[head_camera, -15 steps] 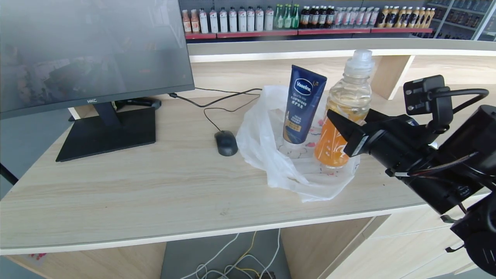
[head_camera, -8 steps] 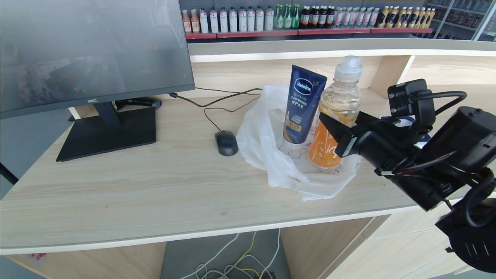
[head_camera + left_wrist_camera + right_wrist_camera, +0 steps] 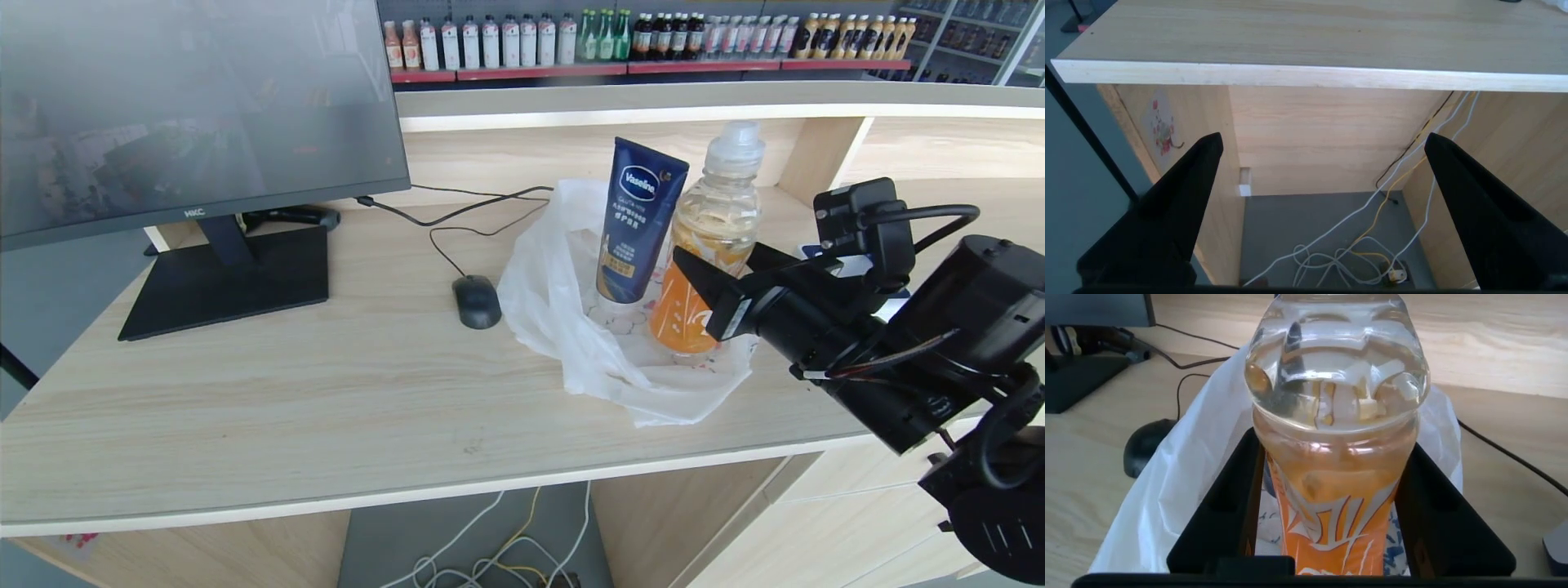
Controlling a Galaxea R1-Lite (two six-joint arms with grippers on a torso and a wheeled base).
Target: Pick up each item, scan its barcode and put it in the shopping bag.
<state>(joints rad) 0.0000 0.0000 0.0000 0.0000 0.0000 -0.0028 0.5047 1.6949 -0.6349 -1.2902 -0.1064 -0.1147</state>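
Evidently bagging: right gripper clamps the orange drink bottle, standing in the shopping bag to the right of the mouse, just beside the lotion tube. Next, I judge: release, withdraw without toppling it. Left gripper open.

Wooden counter with monitor, mouse, shopping bag

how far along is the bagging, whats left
Done: the blue tube stands in the shopping bag. In hand: the right gripper holds the orange drink bottle upright on the bag beside the tube, not yet released. Left: letting go. Something blue and white behind that arm is too hidden to identify.
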